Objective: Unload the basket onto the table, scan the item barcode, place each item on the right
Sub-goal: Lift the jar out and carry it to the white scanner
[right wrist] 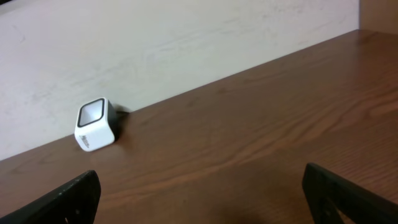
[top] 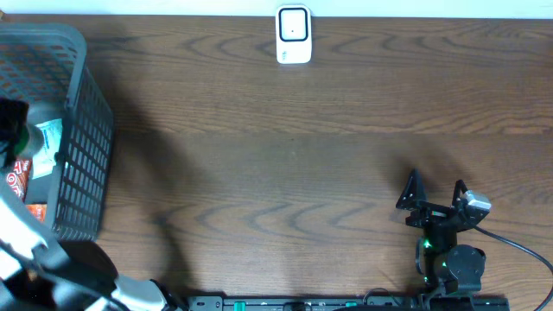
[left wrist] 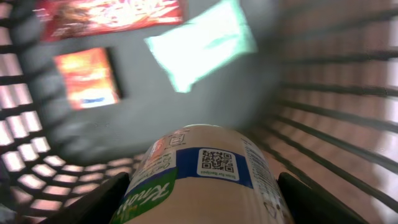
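The item is a pale round container (left wrist: 199,180) with a green Knorr label and a blue band carrying a QR code. It fills the bottom of the left wrist view, above the grey basket (top: 82,130). My left gripper (left wrist: 202,196) is shut on it, one dark finger against each side. In the overhead view the arm's dark end (top: 13,125) shows above the basket. The white barcode scanner (top: 293,34) stands at the table's far edge and is also in the right wrist view (right wrist: 94,124). My right gripper (top: 435,197) rests open near the front right, its jaws wide with nothing between them.
On the basket floor (left wrist: 143,118) lie a red packet (left wrist: 109,15), an orange packet (left wrist: 87,78) and a pale green pouch (left wrist: 202,43). The basket's slatted wall (left wrist: 336,106) rises close on the right. Brown tabletop (top: 285,164) stretches between basket and scanner.
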Tool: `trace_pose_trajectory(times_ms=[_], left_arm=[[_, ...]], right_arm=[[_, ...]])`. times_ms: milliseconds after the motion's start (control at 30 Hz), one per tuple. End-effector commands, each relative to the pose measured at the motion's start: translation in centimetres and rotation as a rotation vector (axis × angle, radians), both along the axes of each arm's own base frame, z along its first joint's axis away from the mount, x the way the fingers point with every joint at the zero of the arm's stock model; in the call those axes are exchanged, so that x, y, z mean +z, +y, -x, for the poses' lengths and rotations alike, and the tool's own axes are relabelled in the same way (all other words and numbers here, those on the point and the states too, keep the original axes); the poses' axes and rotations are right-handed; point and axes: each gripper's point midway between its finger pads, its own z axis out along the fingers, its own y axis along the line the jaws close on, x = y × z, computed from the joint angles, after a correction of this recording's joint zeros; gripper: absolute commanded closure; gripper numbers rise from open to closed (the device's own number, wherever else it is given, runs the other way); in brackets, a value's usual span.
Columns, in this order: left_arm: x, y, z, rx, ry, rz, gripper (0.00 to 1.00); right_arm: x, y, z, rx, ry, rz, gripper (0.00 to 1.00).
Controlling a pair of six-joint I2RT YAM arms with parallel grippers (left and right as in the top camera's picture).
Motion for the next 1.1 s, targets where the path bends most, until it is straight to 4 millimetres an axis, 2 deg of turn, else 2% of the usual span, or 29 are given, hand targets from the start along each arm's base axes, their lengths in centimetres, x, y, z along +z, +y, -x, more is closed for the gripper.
trace_pose_trajectory(times_ms=[0, 100, 200, 267, 367, 533, 633, 800, 1067], left_arm=[[4.7, -3.8, -2.0, -0.112, -0.225, 0.055, 0.28], [8.0, -7.3, -3.1, -0.207, -0.37, 0.079, 0.28], [10.1, -11.3, -4.4, -0.323, -0.454, 0.101, 0.28], [10.5, -14.7, -5.5, -0.419, -0.466, 0.118, 0.28], [9.7, -20.2, -6.7, -0.565, -0.431, 0.142, 0.28], [6.0, -27.4, -7.6, -0.708, -0.27, 0.084, 0.28], [3.2, -30.1, -7.4, -0.685, -0.155, 0.067, 0.28], [-1.9, -32.9, -6.5, -0.469, 0.038, 0.067, 0.28], [-11.7, -37.3, -5.8, -0.072, 0.26, 0.136, 0.28]], right_arm=[[0.0, -0.1, 0.0, -0.01, -0.002, -0.006, 0.01], [0.0, -0.1, 0.0, -0.01, -0.002, -0.006, 0.01], [0.0, -0.1, 0.0, -0.01, -0.002, -0.006, 0.01], [0.0, -0.1, 0.0, -0.01, -0.002, -0.006, 0.01], [0.0, -0.1, 0.0, -0.01, -0.002, -0.006, 0.01], [0.0, -0.1, 0.0, -0.01, -0.002, -0.006, 0.01], [0.0, -0.1, 0.0, -0.01, -0.002, -0.006, 0.01], [0.0, -0.1, 0.0, -0.01, -0.002, -0.006, 0.01], [0.0, -0.1, 0.0, -0.01, -0.002, -0.006, 0.01]])
